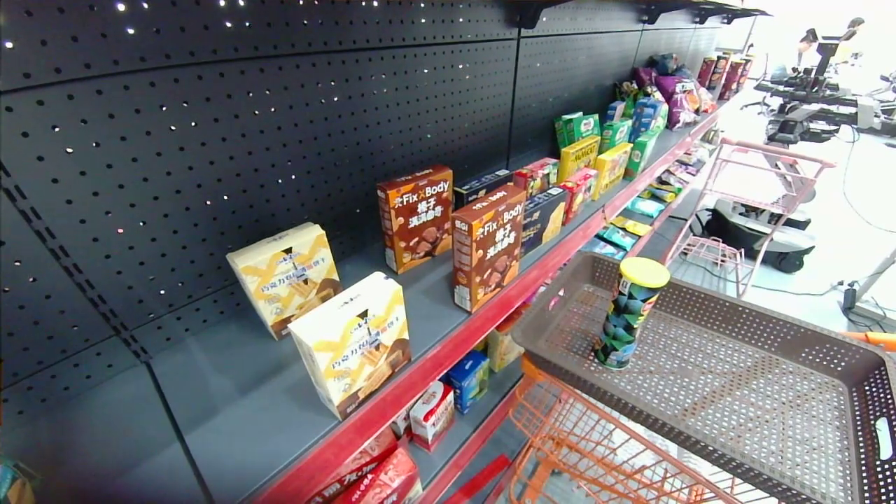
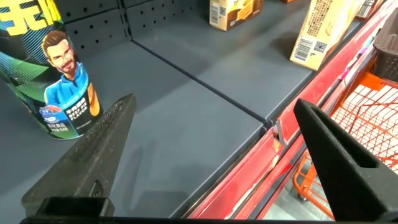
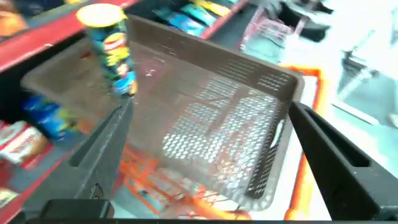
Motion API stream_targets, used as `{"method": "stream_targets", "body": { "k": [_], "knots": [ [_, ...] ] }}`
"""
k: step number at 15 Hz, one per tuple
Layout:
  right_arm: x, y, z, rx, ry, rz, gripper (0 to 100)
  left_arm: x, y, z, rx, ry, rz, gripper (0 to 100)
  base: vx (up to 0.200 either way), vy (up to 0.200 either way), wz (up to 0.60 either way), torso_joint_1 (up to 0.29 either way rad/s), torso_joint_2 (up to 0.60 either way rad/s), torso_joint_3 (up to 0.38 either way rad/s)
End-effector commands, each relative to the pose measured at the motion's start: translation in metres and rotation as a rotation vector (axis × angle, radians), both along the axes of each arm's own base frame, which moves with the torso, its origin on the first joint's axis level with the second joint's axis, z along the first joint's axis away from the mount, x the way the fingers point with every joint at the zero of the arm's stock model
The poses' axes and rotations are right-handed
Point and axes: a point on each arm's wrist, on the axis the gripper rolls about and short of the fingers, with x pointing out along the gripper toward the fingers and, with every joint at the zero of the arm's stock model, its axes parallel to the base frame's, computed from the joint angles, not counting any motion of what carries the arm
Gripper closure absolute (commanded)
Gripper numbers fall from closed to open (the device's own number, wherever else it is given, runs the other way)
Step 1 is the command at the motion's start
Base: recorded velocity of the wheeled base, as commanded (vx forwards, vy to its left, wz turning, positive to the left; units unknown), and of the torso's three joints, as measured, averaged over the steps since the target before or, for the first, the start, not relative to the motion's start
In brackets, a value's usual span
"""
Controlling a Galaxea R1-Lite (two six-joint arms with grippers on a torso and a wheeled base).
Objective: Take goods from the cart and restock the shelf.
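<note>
Shelf (image 1: 420, 308) already carries one can (image 2: 56, 81); a second can (image 1: 626, 315) waits in the basket (image 1: 770, 378). Both jaws hang released, empty.

A yellow-lidded can (image 1: 628, 313) stands upright in the brown basket (image 1: 756, 392) on the orange cart (image 1: 581, 448) beside the shelf (image 1: 245, 392).

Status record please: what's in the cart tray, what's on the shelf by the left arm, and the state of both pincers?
tray on cart: one yellow-lidded can, upright, toward the shelf side
shelf by left pincer: one blue-green can standing upright, bare shelf board beside it
left pincer: open, holding nothing, over the shelf
right pincer: open, holding nothing, over the tray
</note>
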Motion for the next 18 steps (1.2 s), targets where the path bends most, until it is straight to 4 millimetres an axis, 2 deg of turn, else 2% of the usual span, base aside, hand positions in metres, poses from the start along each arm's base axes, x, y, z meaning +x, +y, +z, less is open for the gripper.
{"method": "stream_targets", "body": {
  "k": [1, 3, 5, 6, 7, 8, 9, 11, 13, 15, 18],
  "knots": [
    [0.042, -0.004, 0.008, -0.005, 0.085, -0.022, 0, 0.0, 0.0, 0.0, -0.001, 0.0, 0.001, 0, 0.0, 0.0, 0.0, 0.0, 0.0, 0.0],
    [0.048, 0.002, -0.005, -0.019, 0.153, 0.103, 0, 0.0, 0.0, 0.0, -0.001, 0.002, 0.001, 0, 0.0, 0.0, 0.0, 0.0, 0.0, 0.0],
    [0.055, 0.004, -0.007, -0.042, 0.203, 0.134, 0, 0.0, 0.0, 0.0, -0.001, 0.0, 0.001, 0, 0.0, 0.0, 0.0, 0.0, 0.0, 0.0],
    [0.067, 0.004, -0.009, 0.009, 0.245, 0.149, 0, 0.0, 0.0, 0.0, 0.001, 0.002, 0.001, 0, 0.0, 0.0, 0.0, 0.0, 0.0, 0.0],
    [0.067, 0.004, -0.009, 0.012, 0.246, 0.151, 0, 0.0, 0.0, 0.0, -0.001, 0.0, 0.001, 0, 0.0, 0.0, 0.0, 0.0, 0.0, 0.0],
    [0.082, 0.002, -0.009, 0.117, 0.269, 0.241, 0, 0.0, 0.0, 0.0, -0.001, 0.0, 0.001, 0, 0.0, 0.0, 0.0, 0.0, 0.0, 0.0],
    [0.087, -0.003, -0.003, 0.156, 0.247, 0.333, 0, 0.0, 0.0, 0.0, -0.001, 0.0, 0.001, 0, 0.0, 0.0, 0.0, 0.0, 0.0, 0.0],
    [0.089, -0.004, 0.001, 0.177, 0.229, 0.437, 0, 0.0, 0.0, 0.0, -0.001, 0.002, 0.001, 0, 0.0, 0.0, 0.0, 0.0, 0.0, 0.0],
    [0.106, -0.011, 0.0, 0.198, 0.268, 0.417, 0, 0.0, 0.0, 0.0, -0.001, 0.0, 0.001, 0, 0.0, 0.0, 0.0, 0.0, 0.0, 0.0],
    [0.112, -0.015, -0.001, 0.161, 0.287, 0.378, 0, 0.0, 0.0, 0.0, -0.001, 0.002, 0.001, 0, 0.0, 0.0, 0.0, 0.0, 0.0, 0.0],
    [0.126, -0.036, -0.005, 0.066, 0.353, 0.259, 0, 0.0, 0.0, 0.0, -0.001, 0.002, 0.001, 0, 0.0, 0.0, 0.0, 0.0, 0.0, 0.0]
  ]
}}
